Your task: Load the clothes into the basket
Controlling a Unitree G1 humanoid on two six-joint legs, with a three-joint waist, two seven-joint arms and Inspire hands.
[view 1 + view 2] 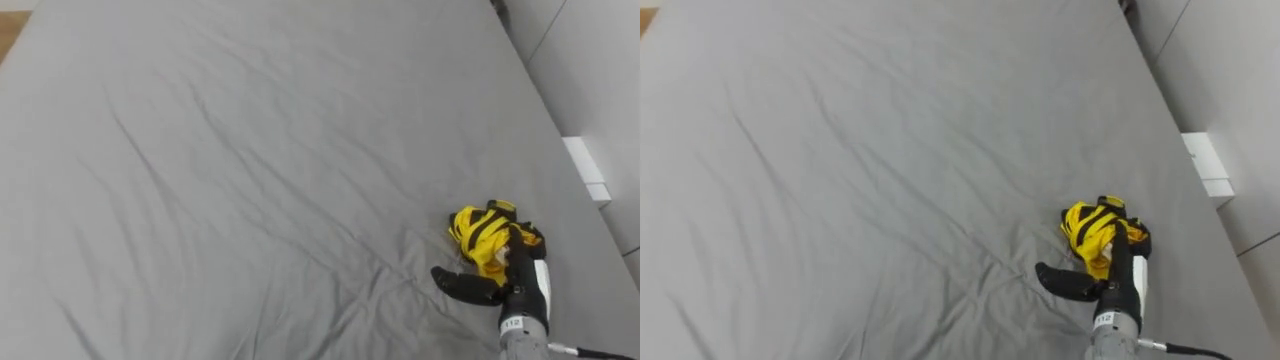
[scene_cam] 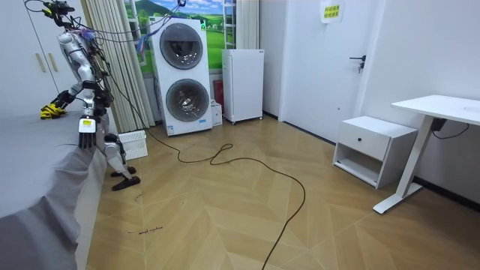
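Subject garment: a yellow and black striped piece of clothing [image 1: 476, 232] is lying bunched on the grey bed sheet [image 1: 250, 180], near the bed's right-hand edge as the robot sees it, with white panels showing just beyond that edge.

Right hand [image 1: 527, 283]: it is reaching over the bed and resting against the garment's near side. Its thumb is standing out to the robot's left, lying on the sheet and clear of the cloth. The far end of the hand is sitting buried in the cloth, but it is open and not gripping.

Left hand [image 2: 87, 129]: it is hanging beside the bed's edge, pointing mostly down in a relaxed way and holding nothing.

Position: the robot is standing at the bedside, leaning over the mattress. A white slatted basket [image 2: 136, 144] is sitting on the wooden floor just behind its legs, well apart from the garment
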